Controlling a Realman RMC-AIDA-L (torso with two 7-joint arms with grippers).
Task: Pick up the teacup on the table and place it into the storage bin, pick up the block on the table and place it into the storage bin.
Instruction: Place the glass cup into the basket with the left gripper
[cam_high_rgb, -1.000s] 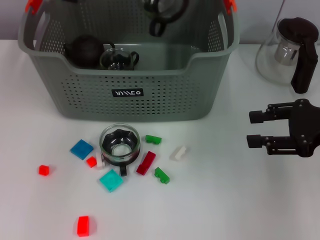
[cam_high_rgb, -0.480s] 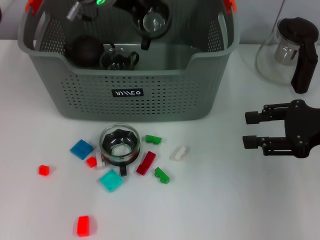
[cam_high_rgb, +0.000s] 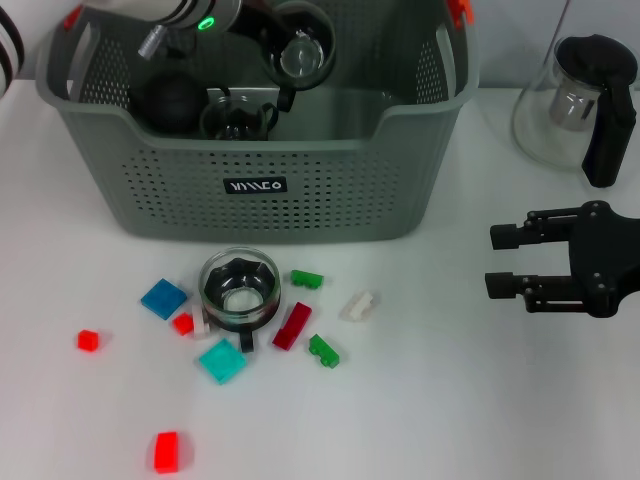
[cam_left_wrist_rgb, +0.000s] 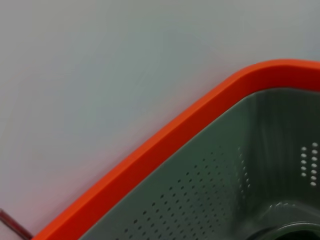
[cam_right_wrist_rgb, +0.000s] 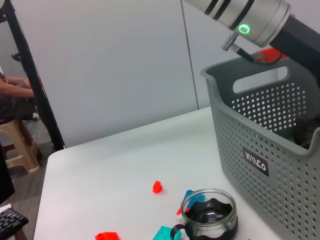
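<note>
The storage bin (cam_high_rgb: 255, 215) stands at the back of the table, grey-green and perforated; it also shows in the right wrist view (cam_right_wrist_rgb: 265, 145). My left gripper (cam_high_rgb: 272, 38) reaches in over its rim from the back left, shut on a glass teacup (cam_high_rgb: 300, 55) held inside the bin. A second teacup (cam_high_rgb: 240, 290) (cam_right_wrist_rgb: 207, 217) sits on the table just in front of the bin. Around it lie several blocks, among them a blue one (cam_high_rgb: 163, 298), a teal one (cam_high_rgb: 221, 360) and a dark red one (cam_high_rgb: 292, 325). My right gripper (cam_high_rgb: 495, 261) hovers open at the right, holding nothing.
A dark teapot (cam_high_rgb: 170, 100) and a glass cup (cam_high_rgb: 238, 118) lie in the bin. A glass pitcher with a black handle (cam_high_rgb: 585, 100) stands at the back right. Loose red blocks (cam_high_rgb: 88, 340) (cam_high_rgb: 167, 452) lie at the front left. The left wrist view shows the bin's orange clip (cam_left_wrist_rgb: 165, 145).
My left arm has come further into view and lowered the held teacup down into the bin. The right gripper shifted slightly left, still open.
</note>
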